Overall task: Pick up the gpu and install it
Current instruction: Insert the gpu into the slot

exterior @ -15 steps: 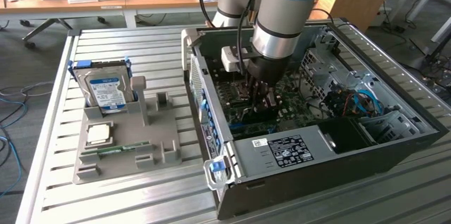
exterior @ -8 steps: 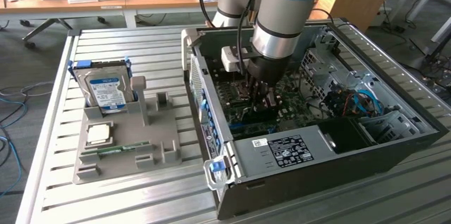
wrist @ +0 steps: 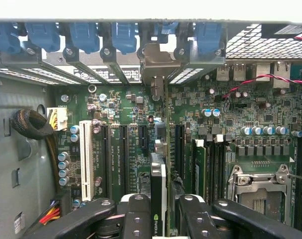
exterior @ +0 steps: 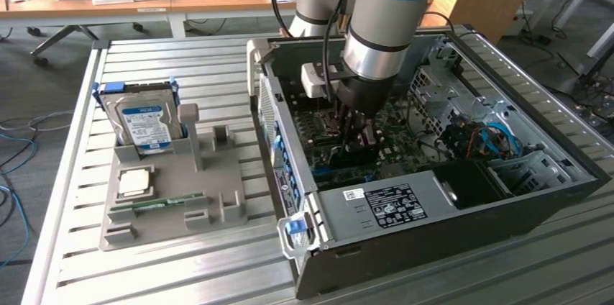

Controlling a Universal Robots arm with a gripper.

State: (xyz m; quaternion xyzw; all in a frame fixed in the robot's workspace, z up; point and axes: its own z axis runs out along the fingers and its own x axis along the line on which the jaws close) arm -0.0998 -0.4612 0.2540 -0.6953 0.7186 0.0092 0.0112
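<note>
Inside the open computer case (exterior: pixel 537 197), my gripper (exterior: pixel 356 131) reaches down low over the green motherboard (wrist: pixel 121 107). It is shut on the gpu (wrist: pixel 159 186), which the wrist view shows edge-on as a thin dark card between the black fingers (wrist: pixel 137 209). The card's silver bracket (wrist: pixel 155 59) stands at the case's rear slot openings, under the blue clips (wrist: pixel 123 35). The card runs along the black expansion slots (wrist: pixel 125 149); I cannot tell whether its lower edge is seated in one.
To the exterior view's left, a grey holder (exterior: pixel 172 229) carries a silver hard drive (exterior: pixel 144 124), a CPU (exterior: pixel 134 181) and a RAM stick (exterior: pixel 158 203). Inside the case are the power supply (exterior: pixel 384 206), blue cables (exterior: pixel 497 139), a white slot (wrist: pixel 85 159) and the CPU socket (wrist: pixel 262 191).
</note>
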